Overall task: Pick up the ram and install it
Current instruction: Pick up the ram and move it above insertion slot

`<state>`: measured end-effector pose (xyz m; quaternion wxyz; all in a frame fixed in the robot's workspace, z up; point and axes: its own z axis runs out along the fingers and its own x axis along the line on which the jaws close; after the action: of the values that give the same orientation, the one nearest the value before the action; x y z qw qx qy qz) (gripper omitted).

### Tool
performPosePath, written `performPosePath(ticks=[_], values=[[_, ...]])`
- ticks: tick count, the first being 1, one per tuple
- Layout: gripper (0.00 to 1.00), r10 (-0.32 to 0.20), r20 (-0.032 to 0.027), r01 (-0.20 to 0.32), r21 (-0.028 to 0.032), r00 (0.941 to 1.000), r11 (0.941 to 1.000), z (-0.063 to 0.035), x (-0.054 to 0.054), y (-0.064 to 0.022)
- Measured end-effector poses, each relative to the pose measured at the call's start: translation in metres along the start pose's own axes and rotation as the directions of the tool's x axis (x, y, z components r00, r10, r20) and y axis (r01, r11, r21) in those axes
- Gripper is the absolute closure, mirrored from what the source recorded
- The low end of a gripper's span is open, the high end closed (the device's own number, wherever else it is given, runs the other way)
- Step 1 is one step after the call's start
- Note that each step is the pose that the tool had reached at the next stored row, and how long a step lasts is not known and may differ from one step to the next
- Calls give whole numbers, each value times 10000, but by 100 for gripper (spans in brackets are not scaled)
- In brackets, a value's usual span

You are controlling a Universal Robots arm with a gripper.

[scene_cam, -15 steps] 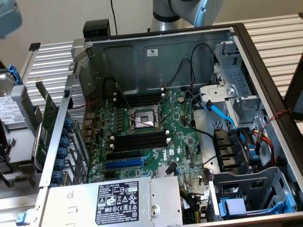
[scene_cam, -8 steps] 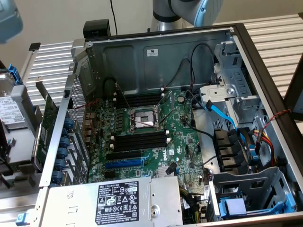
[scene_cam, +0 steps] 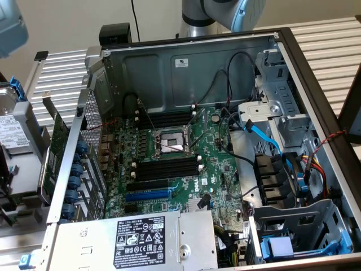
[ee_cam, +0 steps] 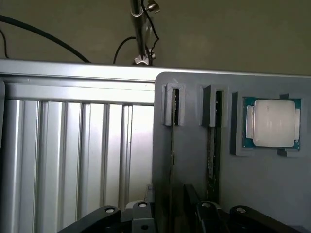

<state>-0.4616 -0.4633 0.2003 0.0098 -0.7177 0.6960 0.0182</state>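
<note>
Ribbed aluminium table [ee_cam: 73, 160], gray tray [ee_cam: 272, 194]: ram [ee_cam: 173, 145] edge-on in slot, barely visible; fingers [ee_cam: 192, 208] apart, partly cut off.

- The ram [ee_cam: 212, 165] is a long, thin stick seen edge-on, showing a narrow green edge with small parts along it.
- It stands on its long edge in a slot of the grey holder [ee_cam: 272, 184].
- It runs straight away from the fingers [ee_cam: 190, 201]; its near end reaches them, and contact cannot be told.
- A second stick [ee_cam: 172, 145], darker, stands parallel in the neighbouring slot.
</note>
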Motion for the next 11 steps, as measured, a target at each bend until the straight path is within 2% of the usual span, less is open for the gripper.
performPosePath(ticks=[3, 5, 6, 7, 8, 11], values=[[65, 0, 51, 0, -14, 10000, 10000, 11, 1, 0], [78, 0, 97, 1, -22, 10000, 10000, 11, 1, 0], [78, 0, 121, 1, -23, 9999, 10000, 10, 2, 0], [84, -2, 145, 2, -27, 9999, 10000, 4, 3, -1], [88, -1, 160, 1, -30, 9999, 10000, -13, 4, 0], [88, 1, 187, 0, -43, 9998, 10000, -107, 12, 2]])
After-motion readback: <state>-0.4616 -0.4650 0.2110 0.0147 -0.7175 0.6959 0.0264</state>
